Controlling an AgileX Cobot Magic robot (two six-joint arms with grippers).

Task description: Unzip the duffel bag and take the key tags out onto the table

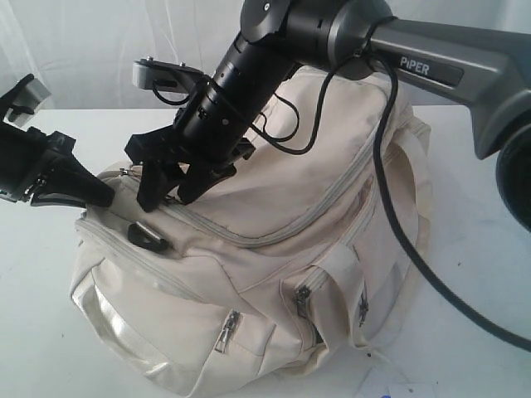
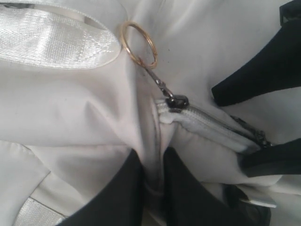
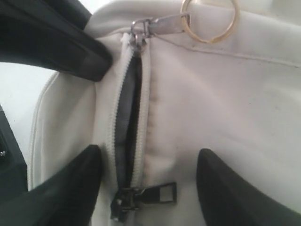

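Note:
The cream-white duffel bag (image 1: 274, 249) lies on the white table (image 1: 473, 282). My left gripper (image 1: 108, 197) (image 2: 153, 155) is shut on a fold of the bag's fabric at its left end. My right gripper (image 1: 168, 199) (image 3: 150, 153) reaches across from the right and stands open over the top zipper (image 3: 127, 117). A short stretch of that zipper gapes, showing dark lining. Its dark pull tab (image 3: 160, 194) lies between the open fingers, untouched. A second slider (image 2: 176, 101) carries a gold ring (image 2: 138, 44) (image 3: 210, 21). The key tags are out of view.
The right arm's black cable (image 1: 398, 224) hangs across the bag's right side. Two side pockets with grey zipper pulls (image 1: 228, 332) (image 1: 303, 300) face the front. A satin webbing handle (image 2: 51, 42) lies beside the gold ring. Bare tabletop surrounds the bag.

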